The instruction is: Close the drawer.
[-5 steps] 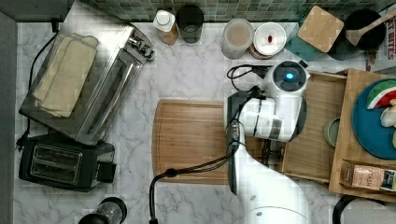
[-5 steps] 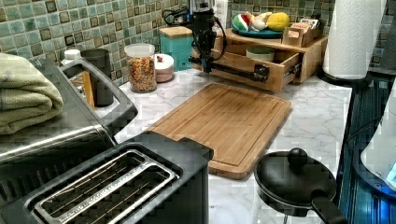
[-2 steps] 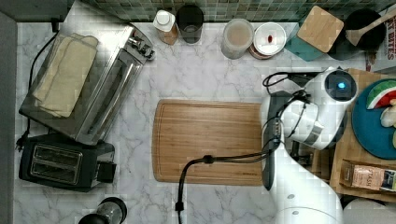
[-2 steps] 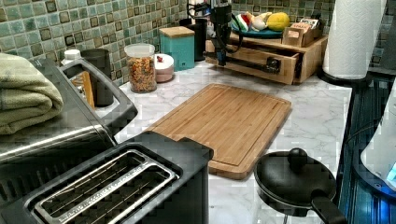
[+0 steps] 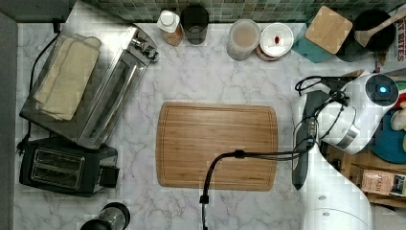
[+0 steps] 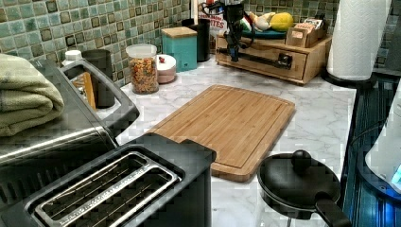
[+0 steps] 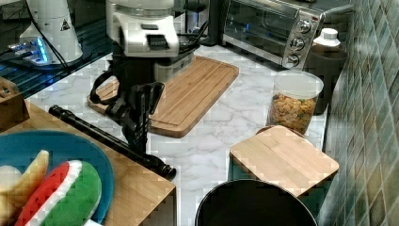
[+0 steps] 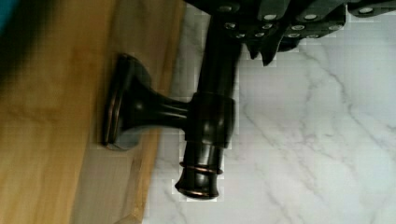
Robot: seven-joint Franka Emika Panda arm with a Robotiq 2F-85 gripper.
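Observation:
The drawer (image 6: 265,65) sits pushed into its light-wood cabinet, front face flush, at the left view's far right. Its long black bar handle (image 6: 257,57) runs across the front. My gripper (image 6: 234,47) hangs over the bar's end nearest the wall, its fingers (image 7: 141,123) shut together at the handle's outer side. In the wrist view the handle (image 8: 208,126) stands off the wooden drawer front (image 8: 60,140) and runs up beside the gripper (image 8: 224,28). In the top view the arm covers the cabinet, and the handle (image 5: 298,172) shows beside it.
A wooden cutting board (image 5: 218,146) lies mid-counter. A black toaster (image 5: 62,165) and a toaster oven (image 5: 91,91) stand at the top view's left. Along the tiled wall are a cereal jar (image 6: 143,68) and a teal canister (image 6: 182,47). A paper towel roll (image 6: 357,38) stands by the cabinet.
The arm has moved toward the top view's right with the handle, and the drawer has slid from open to flush with the cabinet.

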